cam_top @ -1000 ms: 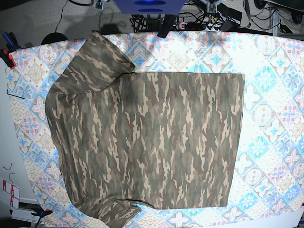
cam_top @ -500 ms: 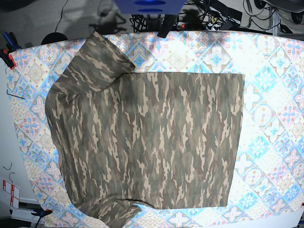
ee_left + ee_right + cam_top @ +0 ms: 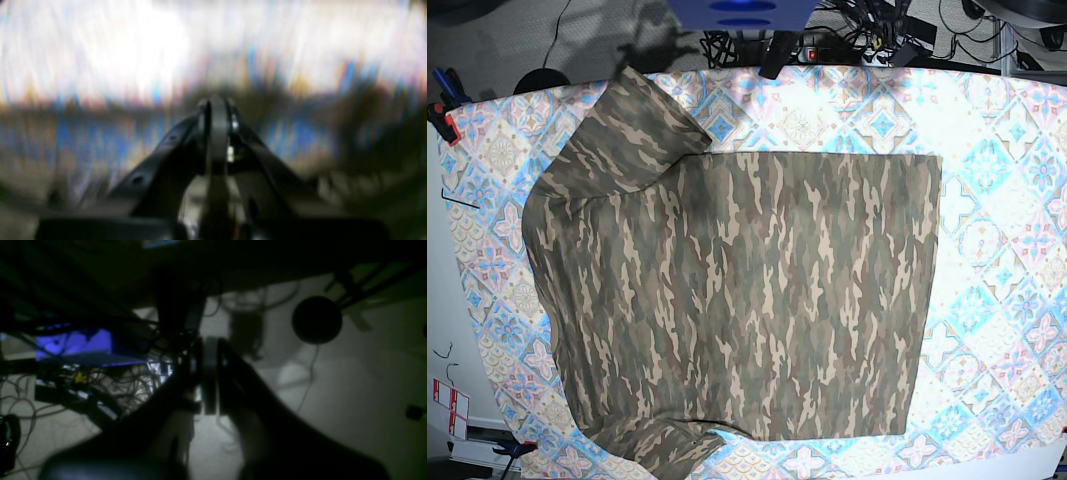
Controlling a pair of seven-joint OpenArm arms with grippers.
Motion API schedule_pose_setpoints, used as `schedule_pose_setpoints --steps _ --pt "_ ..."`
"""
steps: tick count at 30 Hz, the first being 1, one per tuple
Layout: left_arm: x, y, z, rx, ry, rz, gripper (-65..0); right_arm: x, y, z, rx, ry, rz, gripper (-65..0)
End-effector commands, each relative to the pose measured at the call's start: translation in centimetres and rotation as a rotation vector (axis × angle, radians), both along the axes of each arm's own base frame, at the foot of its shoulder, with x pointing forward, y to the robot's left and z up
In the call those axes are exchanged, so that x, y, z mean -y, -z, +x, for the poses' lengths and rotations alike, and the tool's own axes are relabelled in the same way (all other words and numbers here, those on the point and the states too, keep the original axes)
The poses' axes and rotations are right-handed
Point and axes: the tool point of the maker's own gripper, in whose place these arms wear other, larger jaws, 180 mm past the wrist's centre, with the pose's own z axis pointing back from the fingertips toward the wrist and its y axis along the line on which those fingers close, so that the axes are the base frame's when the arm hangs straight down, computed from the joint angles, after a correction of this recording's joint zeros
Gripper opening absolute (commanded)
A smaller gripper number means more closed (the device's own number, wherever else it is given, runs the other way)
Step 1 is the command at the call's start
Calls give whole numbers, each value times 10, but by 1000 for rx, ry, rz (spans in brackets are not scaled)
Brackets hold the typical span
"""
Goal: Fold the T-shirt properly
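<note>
The camouflage T-shirt (image 3: 747,300) lies spread flat on the tile-patterned tablecloth (image 3: 997,250). Its hem is towards the right, and its sleeves are at the upper left (image 3: 632,125) and lower left (image 3: 662,450). Only my left gripper shows in the base view. In the left wrist view, my left gripper (image 3: 217,103) has its fingers pressed together and holds nothing, over a heavily blurred patterned surface. In the right wrist view, my right gripper (image 3: 208,343) is also shut and empty. It points at a dark floor, away from the shirt.
The blue robot base (image 3: 742,12) and a dark post (image 3: 777,52) stand at the table's far edge, with cables and a power strip (image 3: 847,45) behind. Red clamps (image 3: 442,120) grip the left edge. The right wrist view shows tangled cables (image 3: 100,386) and a round black object (image 3: 316,319).
The T-shirt has not moved. A pale arm part at the top edge, right of centre, has left the base view.
</note>
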Motion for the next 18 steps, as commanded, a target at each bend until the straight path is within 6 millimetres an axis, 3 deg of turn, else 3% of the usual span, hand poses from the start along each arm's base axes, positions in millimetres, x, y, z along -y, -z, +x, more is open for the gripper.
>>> schedule_pose_setpoints --steps 1,4,7,11,18 --pt "-1 -15 -4 42 1 4 -648 1 -6 -7 9 -4 -7 -650" --pt "3 -35 5 108 14 -2 -648 3 -10 4 59 -10 -13 -650" --pt "5 -42 14 115 18 -9 -648 7 -23 12 131 -18 -28 -650" --pt "7 -41 32 68 19 -29 -648 13 -46 21 224 -33 -48 -650" --pt "14 -71 65 97 37 -53 -648 26 -95 48 350 -70 -83 -650"
